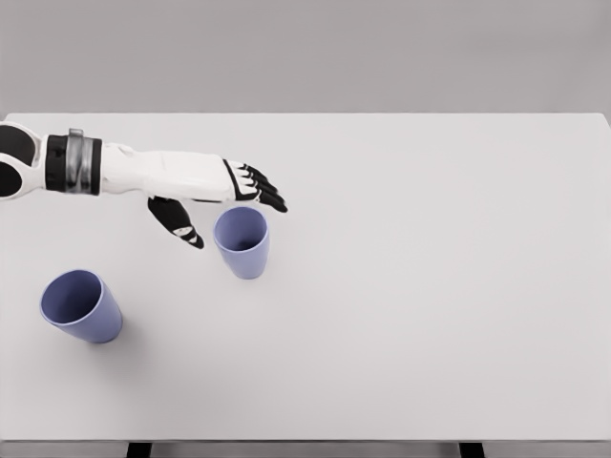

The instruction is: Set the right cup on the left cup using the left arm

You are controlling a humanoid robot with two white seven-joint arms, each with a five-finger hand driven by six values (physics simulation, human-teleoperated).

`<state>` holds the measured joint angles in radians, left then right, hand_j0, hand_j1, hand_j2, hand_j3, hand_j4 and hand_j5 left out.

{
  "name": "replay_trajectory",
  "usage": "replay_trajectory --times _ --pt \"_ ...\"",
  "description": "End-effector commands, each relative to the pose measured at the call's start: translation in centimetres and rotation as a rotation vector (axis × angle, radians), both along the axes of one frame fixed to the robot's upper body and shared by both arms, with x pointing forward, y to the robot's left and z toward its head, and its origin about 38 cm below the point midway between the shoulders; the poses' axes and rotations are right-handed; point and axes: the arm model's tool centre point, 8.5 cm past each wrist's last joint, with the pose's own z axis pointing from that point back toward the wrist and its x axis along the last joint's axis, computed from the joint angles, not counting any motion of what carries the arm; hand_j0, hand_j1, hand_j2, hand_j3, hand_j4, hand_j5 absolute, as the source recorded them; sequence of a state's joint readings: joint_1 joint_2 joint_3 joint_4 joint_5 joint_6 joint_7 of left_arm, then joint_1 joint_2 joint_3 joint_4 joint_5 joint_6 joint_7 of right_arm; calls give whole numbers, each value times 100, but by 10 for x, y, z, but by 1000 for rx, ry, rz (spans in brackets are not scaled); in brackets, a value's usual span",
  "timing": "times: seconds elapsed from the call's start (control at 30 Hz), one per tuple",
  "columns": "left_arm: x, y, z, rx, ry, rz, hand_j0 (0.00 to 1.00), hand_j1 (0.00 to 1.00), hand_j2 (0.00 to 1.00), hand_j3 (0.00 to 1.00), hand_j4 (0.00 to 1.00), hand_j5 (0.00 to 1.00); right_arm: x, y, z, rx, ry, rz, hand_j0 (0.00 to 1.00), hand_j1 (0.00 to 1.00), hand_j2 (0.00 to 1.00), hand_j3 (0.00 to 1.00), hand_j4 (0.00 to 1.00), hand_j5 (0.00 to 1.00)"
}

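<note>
A plain grey wall runs behind a wide white bench (pixel 430 286) that fills most of my head view, its near edge showing two dark legs below. The right cup (pixel 242 241), a lavender-blue tumbler, stands upright on the bench left of centre, its open mouth facing up and its inside in shadow. I see my left hand (pixel 224 196) poised at that cup's far-left side: the black fingers (pixel 265 191) reach out straight to the right just past the far rim, while the thumb (pixel 177 221) hangs down toward me on the cup's left, a small gap showing between it and the cup wall. The fingers are released and spread, gripping nothing; I can't tell from this angle whether the fingers touch the rim or hover just above it. The white forearm runs back leftward across the bench to a grey wrist band and a black joint at the left edge of the picture. The left cup (pixel 80 305), same colour and shape, stands nearer to me and further left, well apart from the right cup and from the hand, its mouth leaning toward the upper left as I see it. The right half of the bench is in even light.
</note>
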<state>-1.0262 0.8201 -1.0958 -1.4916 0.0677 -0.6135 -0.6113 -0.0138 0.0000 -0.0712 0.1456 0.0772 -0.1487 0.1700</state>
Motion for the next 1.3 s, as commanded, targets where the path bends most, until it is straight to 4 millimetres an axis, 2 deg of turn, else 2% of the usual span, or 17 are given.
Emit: replay_trajectory --times 0.0,0.2,0.57,0.63,0.67,0.7,0.73,0.8,0.93,1.07,1.17,1.27 --pt "7 1 -5 4 5 22 100 100 100 100 100 100 0 0 0 0 0 2 100 100 100 100 100 100" --pt "16 -10 -28 20 30 32 100 100 100 100 100 100 0 0 0 0 0 -1 100 100 100 100 100 100" --pt "17 -13 -48 42 45 40 100 100 100 100 100 100 0 0 0 0 0 2 100 100 100 100 100 100" --pt "16 -13 -50 45 49 39 91 91 91 91 91 91 0 0 0 0 0 -1 100 100 100 100 100 100" --pt "15 -12 -52 44 54 41 82 82 82 82 82 82 0 0 0 0 0 0 100 100 100 100 100 100" --pt "15 -12 -53 44 57 42 77 77 77 77 77 77 0 0 0 0 0 -1 100 100 100 100 100 100" --pt "14 -12 -54 43 59 42 65 65 65 65 65 65 0 0 0 0 0 0 100 100 100 100 100 100" --pt "14 -11 -55 44 62 44 51 51 51 51 51 51 0 0 0 0 0 -1 100 100 100 100 100 100" --pt "13 -11 -56 44 63 44 47 47 47 47 47 47 0 0 0 0 0 2 100 100 100 100 100 100" --pt "7 -13 -46 27 51 22 47 47 47 47 47 47 0 0 0 0 0 -1 100 100 100 100 100 100" --pt "-9 17 -15 11 19 34 45 45 45 45 45 45 0 0 0 0 0 0 100 100 100 100 100 100" --pt "-20 34 -1 15 6 44 43 43 43 43 43 43 0 0 0 0 0 2 100 100 100 100 100 100"
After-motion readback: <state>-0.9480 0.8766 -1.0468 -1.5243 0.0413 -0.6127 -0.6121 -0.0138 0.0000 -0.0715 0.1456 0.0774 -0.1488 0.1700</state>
